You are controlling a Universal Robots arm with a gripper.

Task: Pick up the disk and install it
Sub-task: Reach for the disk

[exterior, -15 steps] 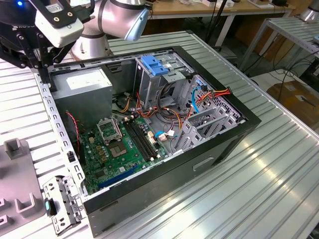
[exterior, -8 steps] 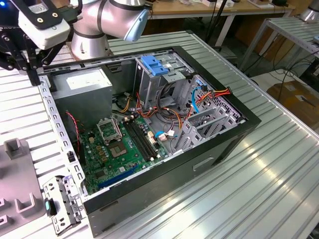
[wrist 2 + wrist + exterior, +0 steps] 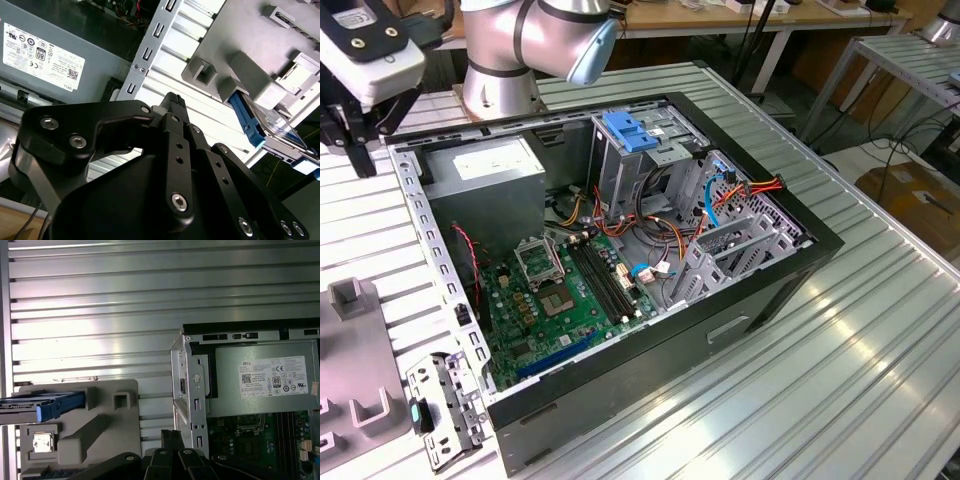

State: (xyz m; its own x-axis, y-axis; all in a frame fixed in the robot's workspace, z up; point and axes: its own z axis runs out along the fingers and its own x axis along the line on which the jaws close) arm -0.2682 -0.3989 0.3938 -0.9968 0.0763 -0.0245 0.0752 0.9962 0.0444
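Black two-finger gripper [image 3: 172, 100] is closed on nothing, tips pressed together, hanging over the ribbed aluminium table [image 3: 100, 300] between the grey moulded plastic fixture [image 3: 100, 430] and the edge of the open black PC case [image 3: 760, 300]. The flat rectangular silver disk w/ blue plastic frame [image 3: 45, 407] is outside the case: it stands on edge in a slot of that fixture, one end poking out past the holder in both wrist views [image 3: 250, 122]. Gripper is near the disk but apart from it, no contact. Inside the case sit the big grey metal power-supply box w/ white sticker [image 3: 265, 377], the green motherboard [image 3: 560, 300] and the tall grey drive cage w/ light-blue latch [image 3: 630, 135]; can't tell from here whether a bay is free. Handling, my guess: disk is rigid, fairly dense for its bulk, metal faces smooth so prob. a bit slippery, and it won't like knocks or a drop. Best hold looks like the exposed end, pinching across the two flat faces or on the blue frame rails, square to it so it doesn't twist in the slot
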